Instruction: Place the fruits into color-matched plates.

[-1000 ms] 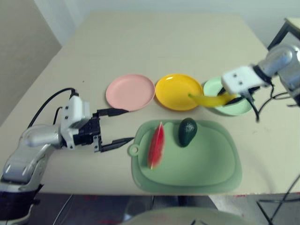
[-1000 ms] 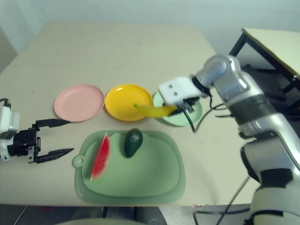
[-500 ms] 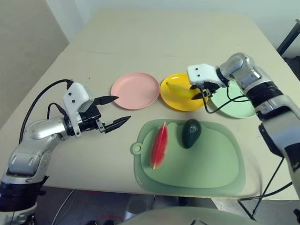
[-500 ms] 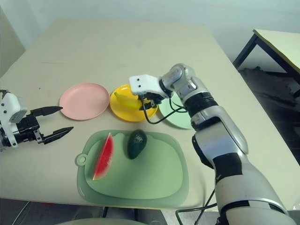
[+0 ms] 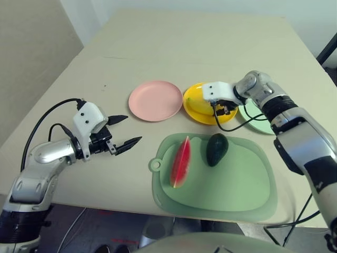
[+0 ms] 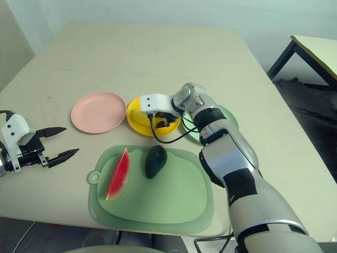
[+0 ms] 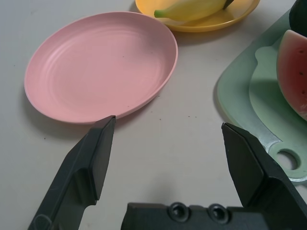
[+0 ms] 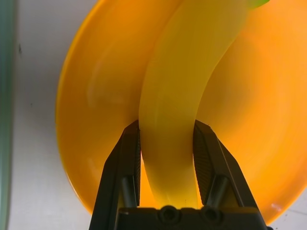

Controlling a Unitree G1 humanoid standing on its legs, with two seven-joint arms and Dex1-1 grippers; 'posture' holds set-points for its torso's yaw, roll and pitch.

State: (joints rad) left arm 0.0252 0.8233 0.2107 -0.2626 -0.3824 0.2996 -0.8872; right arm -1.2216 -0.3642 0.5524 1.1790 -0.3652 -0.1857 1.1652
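Note:
My right gripper (image 8: 166,125) is shut on the yellow banana (image 8: 192,72), holding it low inside the yellow plate (image 8: 96,96). The yellow plate (image 5: 196,107) sits between the pink plate (image 5: 154,100) and the mint green plate (image 5: 259,120), which my right arm partly covers. The red watermelon wedge (image 5: 180,161) and the dark green avocado (image 5: 216,149) lie side by side. My left gripper (image 5: 132,128) hovers open over the table in front of the pink plate (image 7: 100,62), holding nothing.
The watermelon and avocado rest on a large pale green mat (image 5: 221,184) with a ring tab, near the table's front edge. A black cable hangs from my right wrist over the yellow plate. A dark table leg shows at the far right.
My right gripper has carried the banana leftward from above the mint green plate down into the yellow plate. The head camera shifted. The left gripper stays open near the pink plate.

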